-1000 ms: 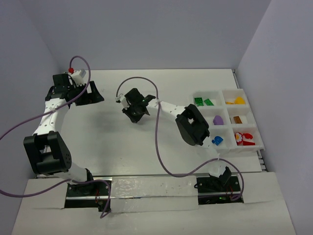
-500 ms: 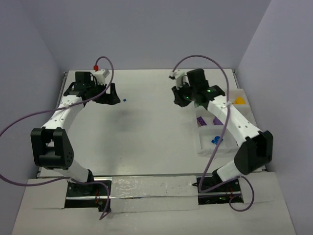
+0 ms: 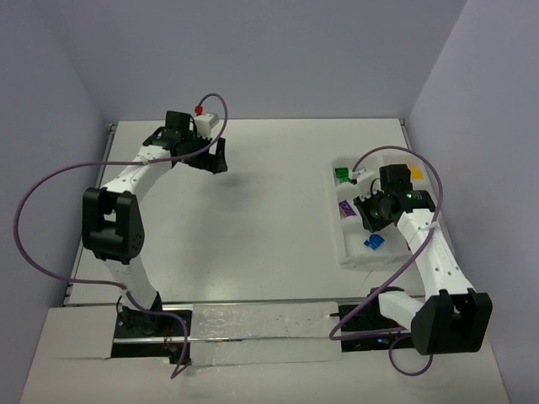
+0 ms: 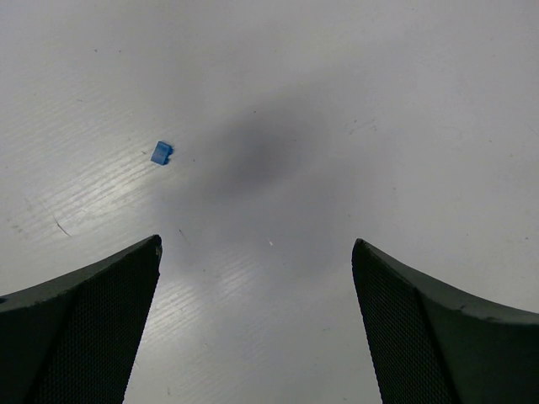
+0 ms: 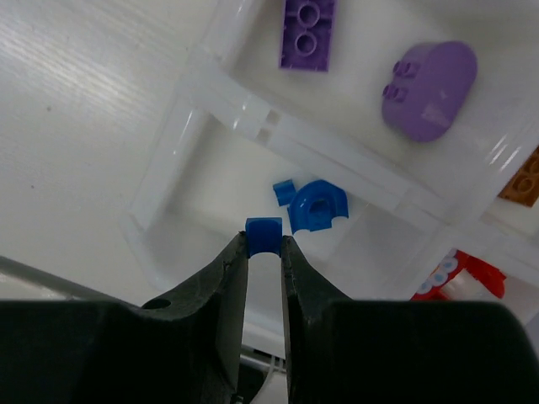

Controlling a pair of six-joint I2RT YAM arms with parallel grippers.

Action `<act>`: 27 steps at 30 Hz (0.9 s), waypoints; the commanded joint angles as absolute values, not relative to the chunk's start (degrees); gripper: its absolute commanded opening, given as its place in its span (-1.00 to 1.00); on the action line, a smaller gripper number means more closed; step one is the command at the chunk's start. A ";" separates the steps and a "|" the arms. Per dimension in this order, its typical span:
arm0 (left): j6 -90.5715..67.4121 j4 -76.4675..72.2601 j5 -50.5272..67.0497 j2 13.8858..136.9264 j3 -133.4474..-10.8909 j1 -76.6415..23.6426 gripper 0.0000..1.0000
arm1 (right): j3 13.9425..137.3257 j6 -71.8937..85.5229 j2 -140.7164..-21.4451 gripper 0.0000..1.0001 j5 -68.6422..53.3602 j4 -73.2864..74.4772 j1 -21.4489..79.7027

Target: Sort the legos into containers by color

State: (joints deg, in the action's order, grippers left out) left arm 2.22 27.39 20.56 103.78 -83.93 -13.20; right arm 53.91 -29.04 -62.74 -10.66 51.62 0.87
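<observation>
A small blue brick sits pinched between the tips of the right tool, and we judge it is held there because the jaws have stopped short of closing with it between them, over the compartment where the other blue pieces lie. A curved blue piece and a blue chip rest on that compartment's floor, at about 1 o'clock from the held brick. The jaws are nearly closed, with only the brick's width between them, and they grip it by its two side faces. It is clear of the floor and of the walls, so letting go here should land it with its own colour.

At 12 o'clock, beyond the dividing wall of the white tray, the next compartment holds two purple bricks. A red piece shows at 3 o'clock. In the top view the tray lies at the 3 o'clock side of the counter.

One brick remains outside. A tiny blue brick lies loose on the counter, at 11 o'clock from the left tool. That tool is spread wide, holds nothing and touches nothing. We read it as hovering above the counter, lined up loosely for this last stray.
</observation>
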 commanded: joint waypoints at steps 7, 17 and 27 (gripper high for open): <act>2.71 31.13 16.92 107.75 -91.14 -13.97 0.98 | 50.84 -34.47 -64.13 -0.42 -8.17 54.35 -1.85; 2.59 30.75 15.32 107.14 -88.06 -13.97 0.99 | 53.04 -34.99 -66.96 0.16 -8.03 54.22 -1.85; 8.23 31.88 12.11 114.21 -93.62 -11.95 0.64 | 64.88 -27.54 -73.32 0.96 -14.90 55.90 -1.49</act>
State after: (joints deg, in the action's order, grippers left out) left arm 4.38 31.08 14.34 110.66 -89.39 -12.88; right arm 59.44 -31.34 -70.72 -11.55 55.88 -1.54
